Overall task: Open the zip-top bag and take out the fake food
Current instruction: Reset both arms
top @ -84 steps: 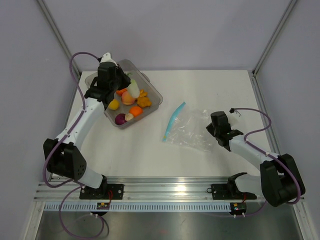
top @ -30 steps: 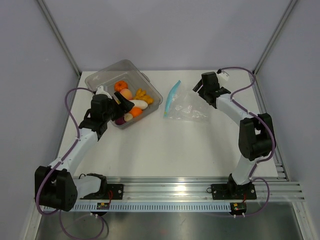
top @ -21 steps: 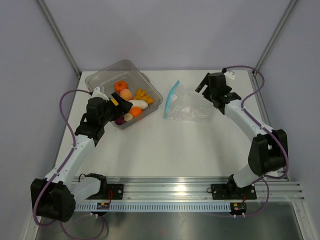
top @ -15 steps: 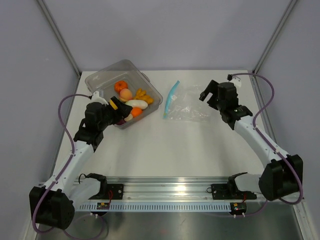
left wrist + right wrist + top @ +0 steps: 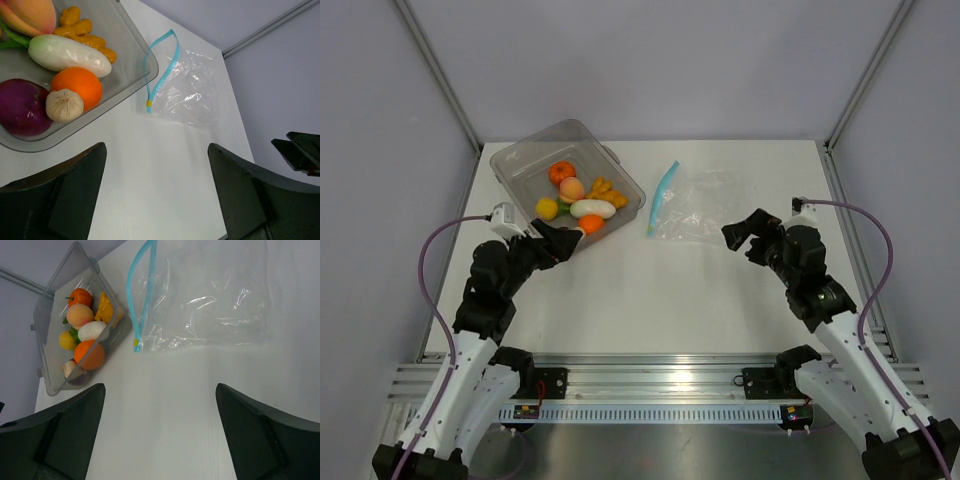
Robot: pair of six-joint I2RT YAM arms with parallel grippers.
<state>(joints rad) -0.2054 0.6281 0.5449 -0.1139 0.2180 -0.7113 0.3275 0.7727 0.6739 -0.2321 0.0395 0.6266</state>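
Note:
The zip-top bag (image 5: 698, 205) lies flat on the white table right of centre, with its light-blue zip strip (image 5: 663, 195) on the left side. It looks empty in the left wrist view (image 5: 186, 92) and in the right wrist view (image 5: 205, 305). The fake food (image 5: 578, 197) sits in a clear tub (image 5: 515, 160): a white radish (image 5: 67, 52), an orange (image 5: 77, 85), a purple onion (image 5: 20, 107) and a garlic (image 5: 64, 105). My left gripper (image 5: 558, 243) hangs open by the tub's near corner, holding nothing. Just in front of the bag, my right gripper (image 5: 748, 233) is open and empty.
The tub (image 5: 60, 285) stands at the back left, angled, its right corner close to the zip strip. Metal frame posts (image 5: 440, 75) rise at both back corners. A metal rail (image 5: 650, 375) runs along the near edge.
The left arm has drawn back toward the near edge. The right gripper has left the bag and opened wider. The left gripper has pulled away from the tub. The bag lies still.

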